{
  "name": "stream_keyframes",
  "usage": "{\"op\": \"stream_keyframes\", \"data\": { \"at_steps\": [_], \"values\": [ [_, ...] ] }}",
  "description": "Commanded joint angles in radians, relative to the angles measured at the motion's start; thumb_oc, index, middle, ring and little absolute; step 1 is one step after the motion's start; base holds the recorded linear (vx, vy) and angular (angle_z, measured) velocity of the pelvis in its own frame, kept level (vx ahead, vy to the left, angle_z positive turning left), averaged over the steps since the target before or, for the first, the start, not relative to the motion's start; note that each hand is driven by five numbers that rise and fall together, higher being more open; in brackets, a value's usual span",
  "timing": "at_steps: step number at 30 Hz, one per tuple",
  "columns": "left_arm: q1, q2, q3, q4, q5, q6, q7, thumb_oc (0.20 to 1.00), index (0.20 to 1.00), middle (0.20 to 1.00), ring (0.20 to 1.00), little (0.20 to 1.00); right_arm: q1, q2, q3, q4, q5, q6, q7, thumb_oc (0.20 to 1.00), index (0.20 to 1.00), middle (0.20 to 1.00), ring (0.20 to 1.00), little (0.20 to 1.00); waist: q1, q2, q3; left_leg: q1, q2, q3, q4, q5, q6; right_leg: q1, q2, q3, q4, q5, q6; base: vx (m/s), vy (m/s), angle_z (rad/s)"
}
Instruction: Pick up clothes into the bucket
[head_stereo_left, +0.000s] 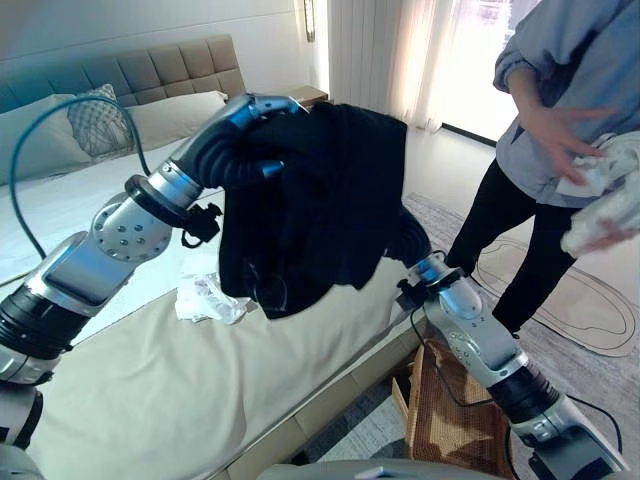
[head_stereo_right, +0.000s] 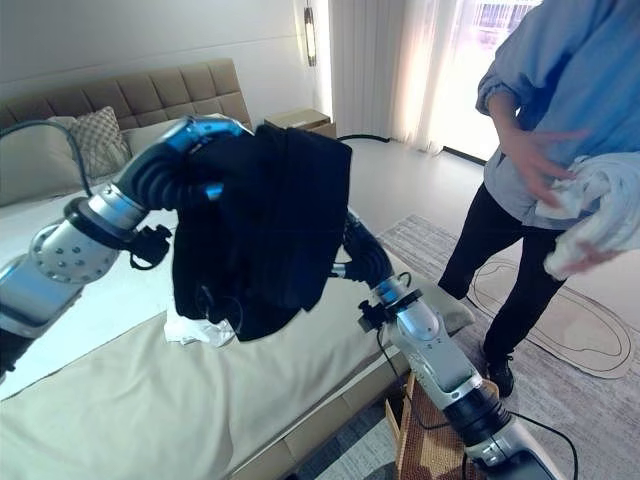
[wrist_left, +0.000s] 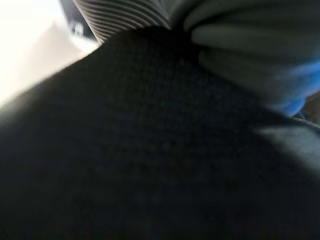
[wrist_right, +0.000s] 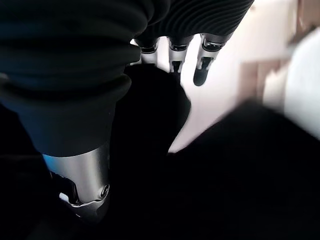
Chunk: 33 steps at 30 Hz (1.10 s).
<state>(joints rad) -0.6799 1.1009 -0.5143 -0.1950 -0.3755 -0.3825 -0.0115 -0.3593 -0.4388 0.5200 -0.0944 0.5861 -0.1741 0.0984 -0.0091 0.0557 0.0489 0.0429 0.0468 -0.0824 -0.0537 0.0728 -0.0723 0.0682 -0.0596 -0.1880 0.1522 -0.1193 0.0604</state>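
Black garment (head_stereo_left: 320, 200) over both hands, left hand (head_stereo_left: 262, 108) half-buried, fingers partly hidden.

Left hand (head_stereo_left: 262, 112) fingers gripping the black garment (head_stereo_left: 320, 200), right hand (head_stereo_right: 352, 248) mostly behind it, person (head_stereo_left: 560, 150) cut off above the shoulders, wicker basket (head_stereo_left: 450, 420) partly behind the right arm

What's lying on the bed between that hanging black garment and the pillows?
Below the black garment, a crumpled white cloth lies on the bed; beyond it, bare sheet up to the pillows, in both eye views.
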Motion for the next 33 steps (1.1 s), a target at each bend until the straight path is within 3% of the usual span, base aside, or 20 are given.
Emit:
{"op": "stream_keyframes", "data": {
  "at_steps": [1, 8, 14, 16, 17, 18, 27, 33],
  "values": [
    [-0.148, 0.006, 0.007, 0.01, -0.148, -0.004, -0.019, 0.2, 0.2, 0.2, 0.2, 0.2, -0.116, 0.024, 0.025, -0.103, 0.12, -0.014, 0.04, 1.0, 1.0, 1.0, 1.0, 1.0, 0.004, -0.067, -0.026, 0.071, -0.049, 0.038, 0.028, -0.074, 0.023, 0.036, -0.016, 0.054, -0.114, 0.086, 0.035, 0.0, 0.0, 0.0],
    [-0.268, 0.012, -0.169, 0.03, -0.149, 0.033, -0.046, 0.2, 0.2, 0.2, 0.2, 0.2, -0.204, 0.039, 0.205, -0.12, 0.356, 0.067, 0.114, 1.0, 1.0, 1.0, 1.0, 1.0, 0.013, -0.079, -0.025, 0.09, -0.044, 0.047, 0.024, -0.08, 0.02, 0.06, -0.013, 0.064, -0.134, 0.092, 0.037, 0.0, 0.0, 0.0],
    [-0.335, 0.019, -0.243, 0.069, -0.12, 0.04, -0.035, 0.2, 0.2, 0.2, 0.2, 0.2, -0.33, -0.028, 0.271, -0.191, 0.468, 0.063, 0.133, 1.0, 1.0, 1.0, 1.0, 1.0, 0.015, -0.088, -0.022, 0.097, -0.038, 0.055, 0.024, -0.079, 0.015, 0.067, -0.013, 0.064, -0.138, 0.095, 0.039, 0.0, 0.0, 0.0],
    [-0.324, 0.02, -0.234, 0.084, -0.097, 0.047, -0.028, 0.2, 0.2, 0.2, 0.2, 0.2, -0.341, -0.045, 0.268, -0.214, 0.486, 0.061, 0.138, 0.787, 0.787, 0.787, 0.787, 0.787, 0.013, -0.09, -0.023, 0.102, -0.037, 0.056, 0.022, -0.079, 0.015, 0.071, -0.012, 0.065, -0.14, 0.095, 0.04, 0.0, 0.0, 0.0],
    [-0.315, 0.021, -0.226, 0.096, -0.082, 0.049, -0.022, 0.2, 0.2, 0.2, 0.2, 0.2, -0.343, -0.055, 0.258, -0.224, 0.489, 0.056, 0.139, 0.448, 0.448, 0.448, 0.448, 0.448, 0.012, -0.09, -0.023, 0.104, -0.036, 0.058, 0.022, -0.08, 0.014, 0.072, -0.011, 0.065, -0.14, 0.095, 0.04, 0.01, -0.015, -0.03],
    [-0.301, 0.017, -0.213, 0.11, -0.071, 0.05, -0.019, 0.2, 0.2, 0.2, 0.2, 0.2, -0.342, -0.062, 0.252, -0.23, 0.493, 0.055, 0.141, 0.2, 0.2, 0.2, 0.2, 0.2, 0.01, -0.09, -0.023, 0.106, -0.034, 0.059, 0.022, -0.081, 0.014, 0.073, -0.012, 0.066, -0.141, 0.095, 0.04, 0.0, -0.016, -0.04],
    [-0.15, 0.013, -0.048, 0.204, 0.022, 0.065, 0.014, 0.2, 0.2, 0.2, 0.2, 0.2, -0.263, -0.113, 0.148, -0.262, 0.481, 0.047, 0.154, 0.2, 0.2, 0.2, 0.2, 0.2, 0.001, -0.085, -0.019, 0.114, -0.028, 0.071, 0.026, -0.087, 0.012, 0.077, -0.009, 0.07, -0.141, 0.092, 0.041, 0.0, -0.009, -0.05],
    [0.045, 0.014, 0.144, 0.231, 0.085, 0.073, 0.037, 0.2, 0.2, 0.2, 0.2, 0.2, -0.131, -0.144, 0.048, -0.254, 0.449, 0.062, 0.16, 0.2, 0.2, 0.2, 0.2, 0.2, -0.001, -0.084, -0.017, 0.114, -0.026, 0.072, 0.028, -0.089, 0.012, 0.075, -0.008, 0.071, -0.138, 0.089, 0.041, 0.0, 0.0, 0.0]
  ]
}}
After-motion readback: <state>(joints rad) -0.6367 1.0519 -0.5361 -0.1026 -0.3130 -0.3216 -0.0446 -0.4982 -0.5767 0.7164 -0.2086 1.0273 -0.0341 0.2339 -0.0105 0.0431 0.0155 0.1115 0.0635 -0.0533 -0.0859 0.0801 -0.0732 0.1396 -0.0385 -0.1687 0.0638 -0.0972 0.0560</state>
